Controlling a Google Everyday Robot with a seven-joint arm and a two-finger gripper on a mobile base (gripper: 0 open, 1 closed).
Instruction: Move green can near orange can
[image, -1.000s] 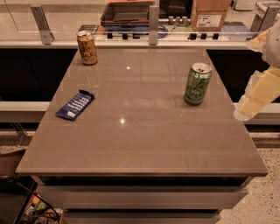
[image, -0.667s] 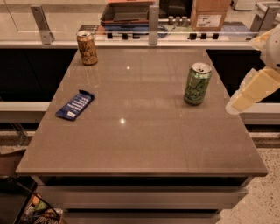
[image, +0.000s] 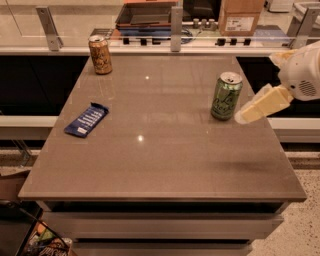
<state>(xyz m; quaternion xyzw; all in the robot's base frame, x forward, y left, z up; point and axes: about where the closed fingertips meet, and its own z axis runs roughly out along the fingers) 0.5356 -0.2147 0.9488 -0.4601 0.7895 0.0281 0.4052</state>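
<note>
The green can (image: 226, 96) stands upright on the right side of the grey table (image: 160, 155), with pale script on its body and a silver top. The orange can (image: 100, 55) stands upright at the table's far left corner. The two cans are far apart. My gripper (image: 242, 116) comes in from the right edge on a white arm, its pale yellow fingertips just right of the green can's lower half, close to it.
A blue snack bar (image: 86, 120) lies flat on the left side of the table. A glass-railed counter (image: 175, 42) runs behind the table, with a cardboard box (image: 241, 15) and a dark tray (image: 147, 12) beyond it.
My gripper has moved left and slightly down, from beside the table's right edge to close against the green can. The cans and the snack bar have not moved.
</note>
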